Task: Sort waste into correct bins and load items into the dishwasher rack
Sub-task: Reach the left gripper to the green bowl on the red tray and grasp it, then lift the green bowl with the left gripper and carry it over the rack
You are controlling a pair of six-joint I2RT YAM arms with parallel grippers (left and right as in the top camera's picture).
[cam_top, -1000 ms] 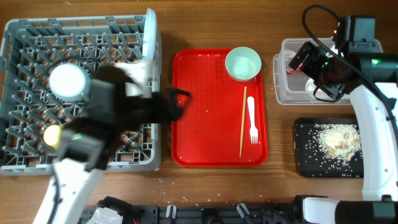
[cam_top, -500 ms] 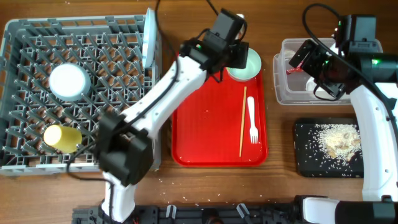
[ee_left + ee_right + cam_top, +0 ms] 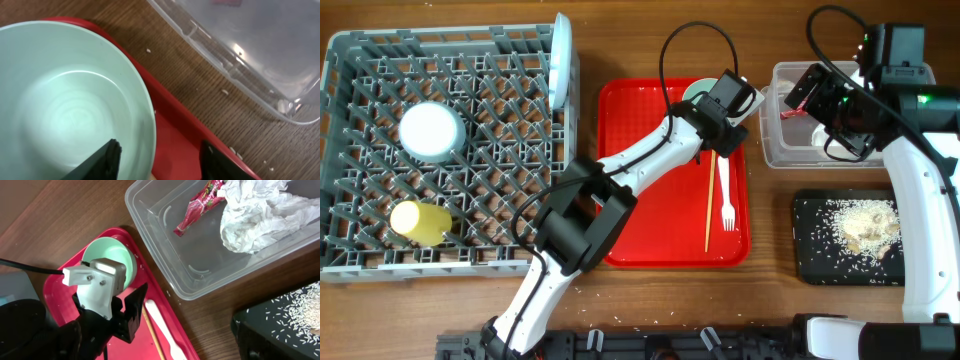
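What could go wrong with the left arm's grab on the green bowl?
1. The left end effector straddles only the bowl's thin rim, jaws not clamped; a one-sided pinch may tilt or slip on lifting.
2. The outer finger sits by the tray lip, so it might catch and drag the tray.
3. The chopsticks and fork lie beside the arm; swinging to the rack could sweep them.

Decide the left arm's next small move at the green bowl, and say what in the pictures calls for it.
Probably close the left gripper onto the rim of the light green bowl. Its jaws straddle that rim, one finger inside the bowl and one over the red tray, with gaps showing on both sides, so nothing looks gripped yet.
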